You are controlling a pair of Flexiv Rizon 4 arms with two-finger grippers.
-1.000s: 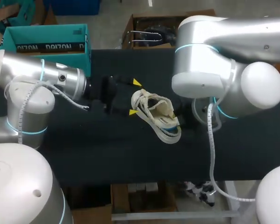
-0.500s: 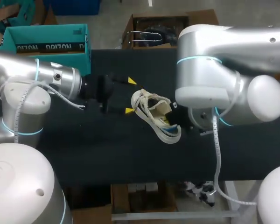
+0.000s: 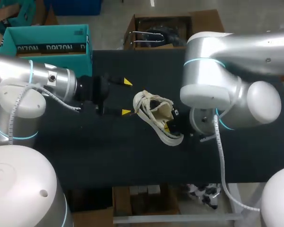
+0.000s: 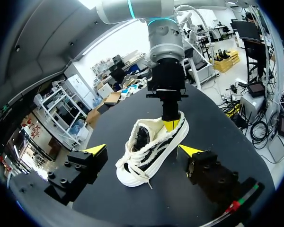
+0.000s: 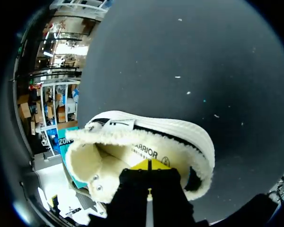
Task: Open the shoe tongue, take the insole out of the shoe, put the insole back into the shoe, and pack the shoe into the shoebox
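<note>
A white fleece-lined shoe (image 3: 156,113) lies on the black table (image 3: 109,151), toe toward my left arm. My left gripper (image 3: 127,97) stands open just short of the toe, touching nothing; in the left wrist view the shoe (image 4: 151,149) lies ahead of this gripper (image 4: 142,150). My right gripper (image 3: 169,126) reaches into the heel opening. In the right wrist view its tips (image 5: 150,164) are pressed together at the heel end of the printed insole (image 5: 132,153), inside the fleece collar (image 5: 85,161). The teal shoebox (image 3: 47,42) stands at the back left.
The right arm's large silver links (image 3: 217,85) hang over the table's right half. Bare black cloth stretches along the front of the table and to the right of the shoe.
My right gripper has closed and sunk into the shoe's heel opening. The left gripper has drawn back a little to the left, away from the toe.
</note>
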